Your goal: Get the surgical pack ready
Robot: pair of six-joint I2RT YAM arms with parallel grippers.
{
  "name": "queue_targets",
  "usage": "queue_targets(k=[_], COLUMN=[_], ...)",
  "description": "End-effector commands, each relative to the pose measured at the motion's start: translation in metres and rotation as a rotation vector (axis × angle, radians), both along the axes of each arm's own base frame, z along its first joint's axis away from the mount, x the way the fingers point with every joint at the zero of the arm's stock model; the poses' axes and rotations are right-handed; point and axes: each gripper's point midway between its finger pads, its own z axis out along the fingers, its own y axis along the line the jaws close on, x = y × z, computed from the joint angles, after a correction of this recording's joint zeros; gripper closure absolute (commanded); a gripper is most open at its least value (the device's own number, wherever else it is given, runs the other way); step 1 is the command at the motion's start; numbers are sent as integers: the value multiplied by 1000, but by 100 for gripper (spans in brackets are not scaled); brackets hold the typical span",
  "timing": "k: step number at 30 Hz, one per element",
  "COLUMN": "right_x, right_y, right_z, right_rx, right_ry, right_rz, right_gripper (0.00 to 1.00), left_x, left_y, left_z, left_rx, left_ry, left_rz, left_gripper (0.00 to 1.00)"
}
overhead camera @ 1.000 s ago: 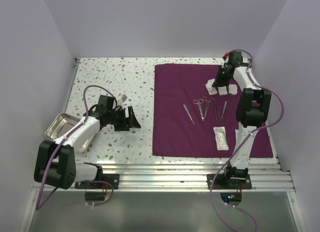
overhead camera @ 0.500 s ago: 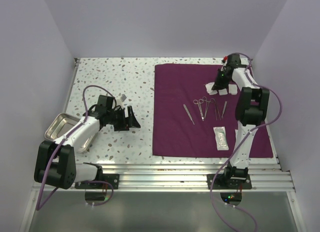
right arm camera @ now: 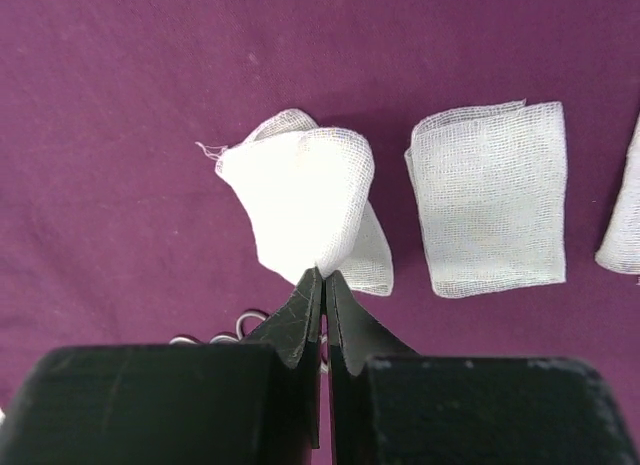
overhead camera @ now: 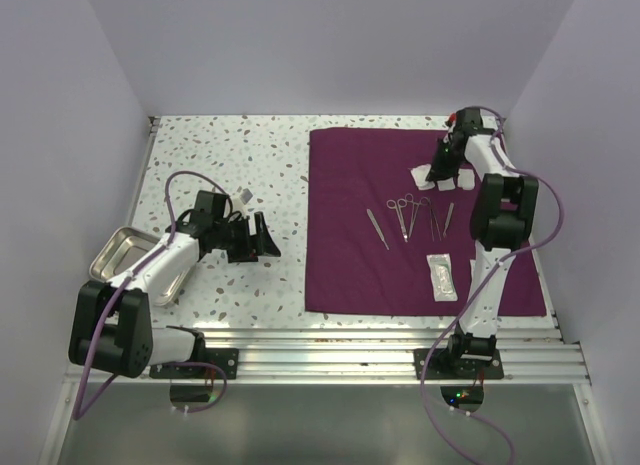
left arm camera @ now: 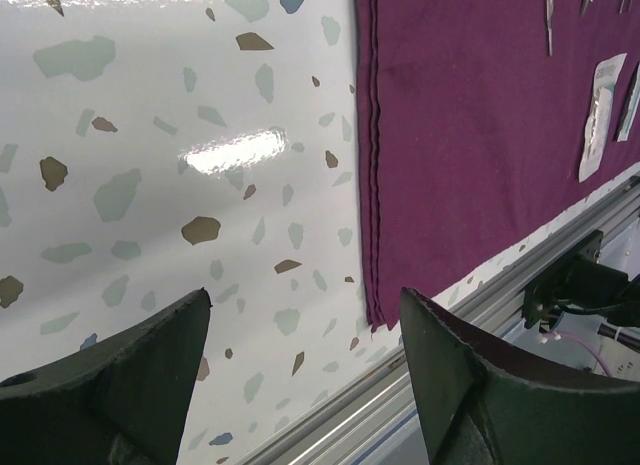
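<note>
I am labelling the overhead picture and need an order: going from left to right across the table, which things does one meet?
Metal tray → left gripper → purple cloth → slim instrument → two ring-handled instruments. The gauze pads, the packet and the other instruments overlap further right, so they are left out.

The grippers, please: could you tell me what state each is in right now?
Left gripper: open, holding nothing.
Right gripper: shut on the crumpled gauze pad.

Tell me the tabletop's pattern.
The tabletop is glossy white with scattered grey-green and brown flecks; the left wrist view shows it best.
</note>
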Motion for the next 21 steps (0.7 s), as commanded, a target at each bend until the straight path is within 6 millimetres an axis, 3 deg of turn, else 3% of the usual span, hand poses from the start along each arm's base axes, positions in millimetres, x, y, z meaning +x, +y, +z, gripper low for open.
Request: queue_targets(k=[1, 4, 7, 8, 9, 12, 21], right_x=[7, 8, 5, 4, 3, 0, -7], right_y=[-9, -9, -6, -6, -6, -9, -16], right_z=[7, 7, 7, 8, 8, 15, 18], right_rx=[-25, -25, -8, -6, -7, -23, 4], right_ry=[-11, -9, 2, 4, 4, -4, 7], right_rz=[-3, -1, 5, 5, 3, -9, -40], right_gripper=[97, 92, 72, 72, 65, 56, 56], left_x=[5, 5, 4, 5, 4, 5, 6], left_y=[0, 0, -1, 0, -1, -1, -2], left_z=[0, 0, -1, 0, -1, -2, -1], left_rx=[-15, -19, -23, -23, -25, -26, -32], left_ry=[-22, -19, -15, -18, -14, -12, -13], left_rz=[-7, -8, -8, -6, -9, -8, -12], left_gripper=[20, 20, 20, 20, 20, 20, 20])
